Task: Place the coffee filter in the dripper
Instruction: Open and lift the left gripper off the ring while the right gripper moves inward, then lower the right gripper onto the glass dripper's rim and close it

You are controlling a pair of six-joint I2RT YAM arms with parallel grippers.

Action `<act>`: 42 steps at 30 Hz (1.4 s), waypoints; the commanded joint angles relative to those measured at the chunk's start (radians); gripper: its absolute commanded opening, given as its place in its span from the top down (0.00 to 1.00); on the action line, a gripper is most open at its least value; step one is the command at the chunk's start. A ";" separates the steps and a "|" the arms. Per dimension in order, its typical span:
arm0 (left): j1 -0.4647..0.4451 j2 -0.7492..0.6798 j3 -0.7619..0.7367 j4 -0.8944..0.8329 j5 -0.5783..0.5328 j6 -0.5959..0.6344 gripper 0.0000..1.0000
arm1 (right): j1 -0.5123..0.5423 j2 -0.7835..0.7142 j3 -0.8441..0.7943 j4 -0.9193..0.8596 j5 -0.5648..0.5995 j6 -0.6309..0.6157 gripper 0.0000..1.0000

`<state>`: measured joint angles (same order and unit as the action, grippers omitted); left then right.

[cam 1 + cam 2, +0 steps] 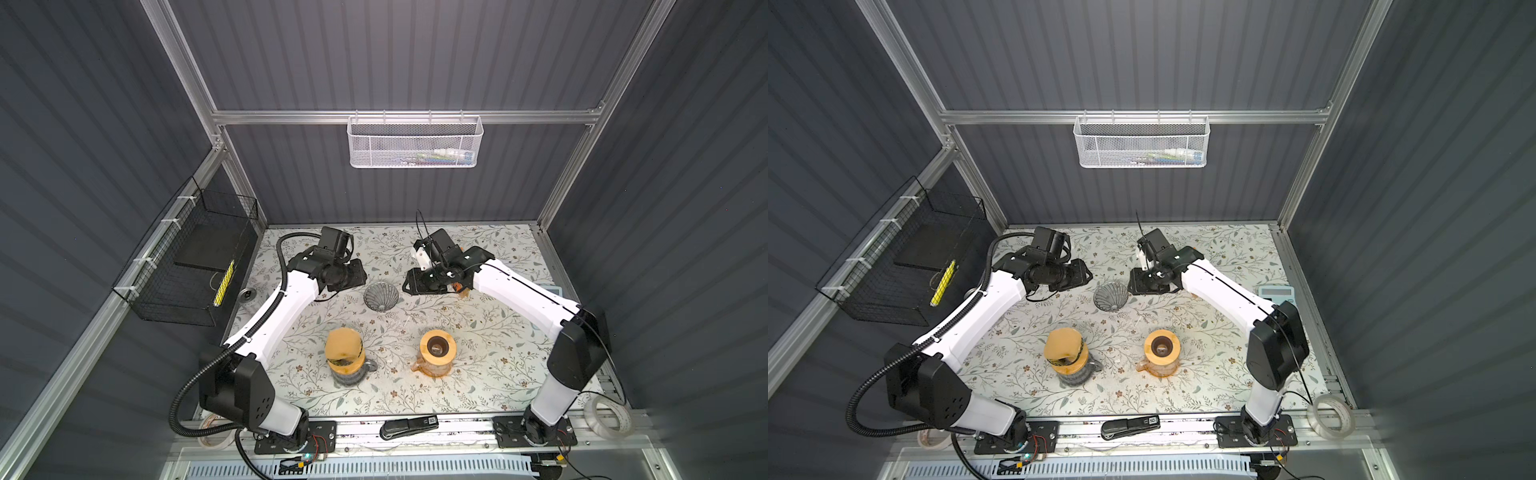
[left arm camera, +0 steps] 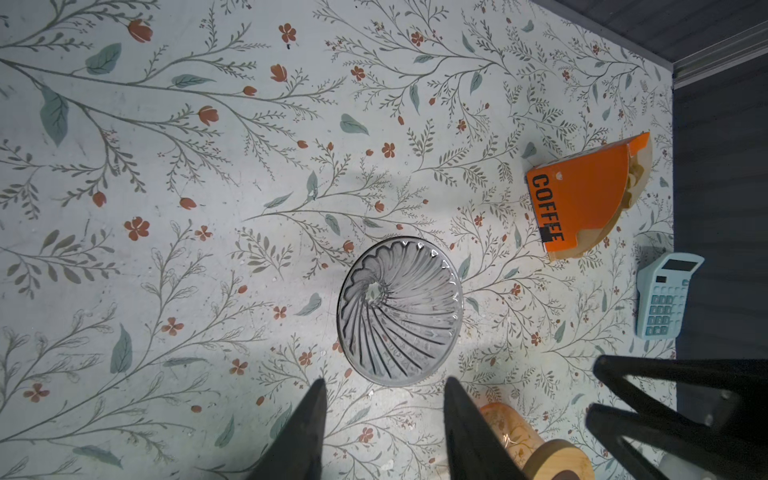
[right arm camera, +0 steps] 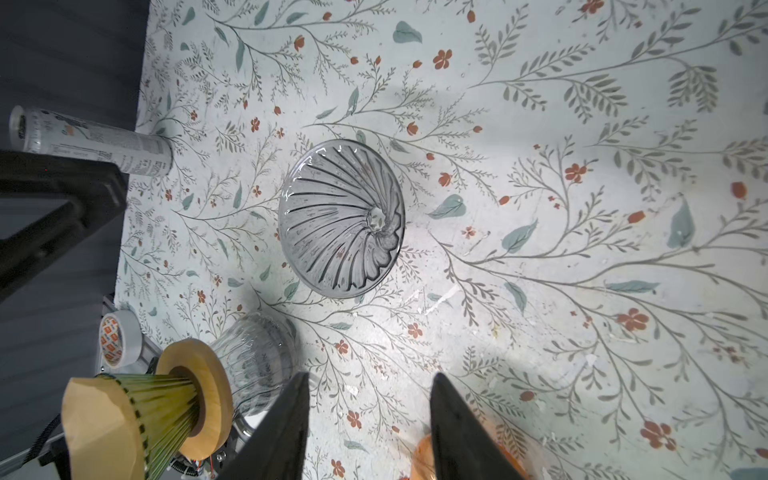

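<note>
A clear ribbed glass dripper (image 1: 381,296) sits mid-table between both arms, its wide mouth facing up and nothing in it. Brown paper coffee filters stick out of an orange "COFFEE" holder (image 2: 590,195) near the right edge; in both top views my right arm hides most of it. My left gripper (image 2: 385,382) hovers just beside the dripper (image 2: 399,311), open and empty. From the other side, my right gripper (image 3: 370,376) is also open and empty, a little away from the dripper (image 3: 340,218). A green dripper lined with a brown filter (image 1: 341,343) tops the left carafe.
An orange carafe with a wooden collar (image 1: 437,352) stands front right. A blue calculator (image 2: 667,297) lies by the right edge, and a can (image 3: 91,141) stands at the left edge. Tape rolls (image 1: 609,415) and a stapler (image 1: 409,428) lie along the front rail.
</note>
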<state>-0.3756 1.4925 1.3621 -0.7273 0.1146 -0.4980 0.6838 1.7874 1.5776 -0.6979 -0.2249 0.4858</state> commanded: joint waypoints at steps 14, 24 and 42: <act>0.053 0.014 -0.016 0.023 0.069 0.076 0.53 | 0.033 0.233 0.162 -0.047 0.047 -0.046 0.53; 0.070 0.025 -0.025 0.022 0.080 0.095 0.53 | 0.034 0.323 0.230 -0.059 0.047 -0.041 0.56; 0.109 0.037 -0.037 0.017 0.101 0.115 0.53 | 0.036 0.430 0.323 -0.092 0.042 -0.042 0.67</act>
<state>-0.2760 1.5150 1.3338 -0.7017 0.1921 -0.4095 0.7151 2.1971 1.8702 -0.7631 -0.1902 0.4454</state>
